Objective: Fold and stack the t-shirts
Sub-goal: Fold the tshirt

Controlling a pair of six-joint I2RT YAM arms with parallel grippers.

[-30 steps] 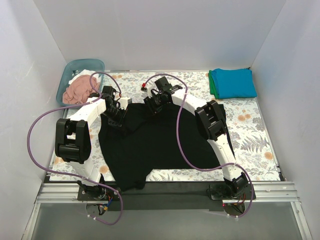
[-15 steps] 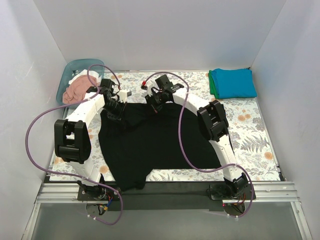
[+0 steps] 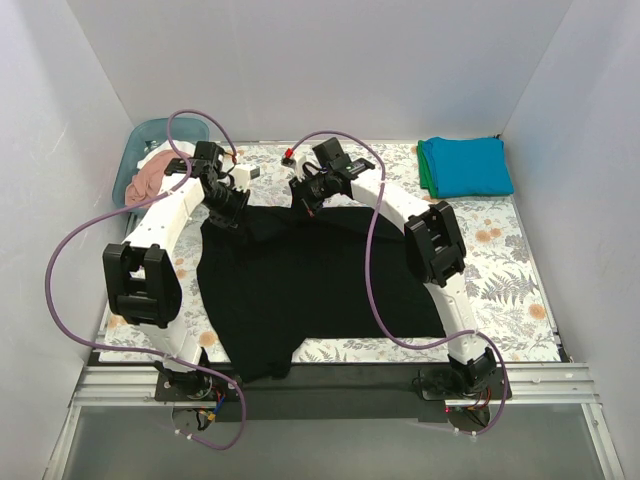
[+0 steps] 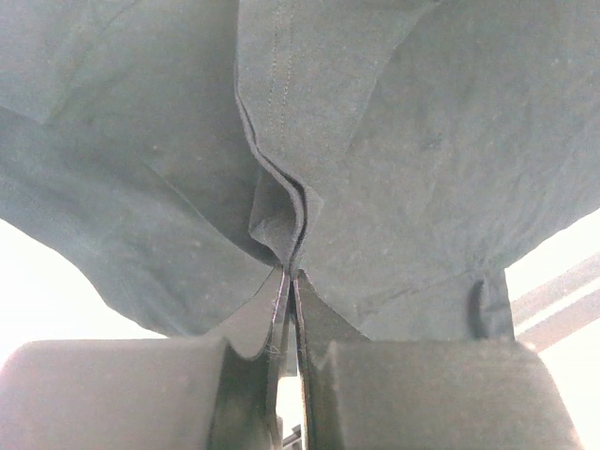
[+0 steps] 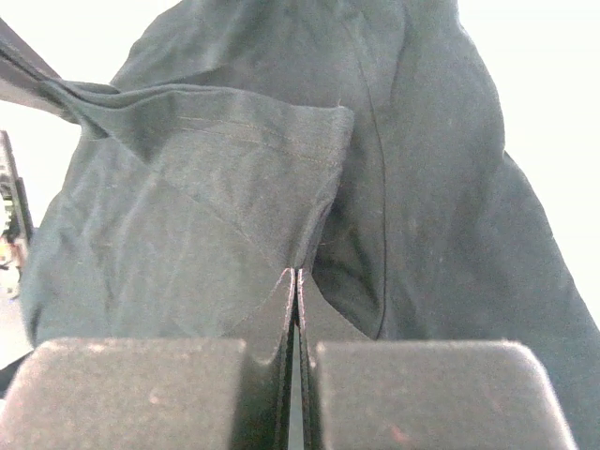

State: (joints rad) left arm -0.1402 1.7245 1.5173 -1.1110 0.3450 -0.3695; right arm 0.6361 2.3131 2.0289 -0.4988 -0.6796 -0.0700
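A black t-shirt [image 3: 300, 280] lies spread over the middle of the floral table cloth, its near edge hanging over the table's front. My left gripper [image 3: 226, 212] is shut on the shirt's far left edge; the left wrist view shows the pinched fold of the black t-shirt [image 4: 281, 216] between the jaws. My right gripper [image 3: 308, 203] is shut on the far edge to the right of it, as the black t-shirt [image 5: 281, 187] in the right wrist view shows. A folded teal-blue t-shirt [image 3: 468, 165] lies on a green one [image 3: 424, 172] at the far right.
A teal plastic tub [image 3: 150, 135] at the far left corner holds a dusty pink t-shirt [image 3: 145, 181] and a white one [image 3: 153, 157]. White walls close in the table on three sides. Purple cables loop from both arms.
Both grippers have moved up, lifting the black shirt's far edge with them. The left gripper also shifted a little toward the far side of the table.
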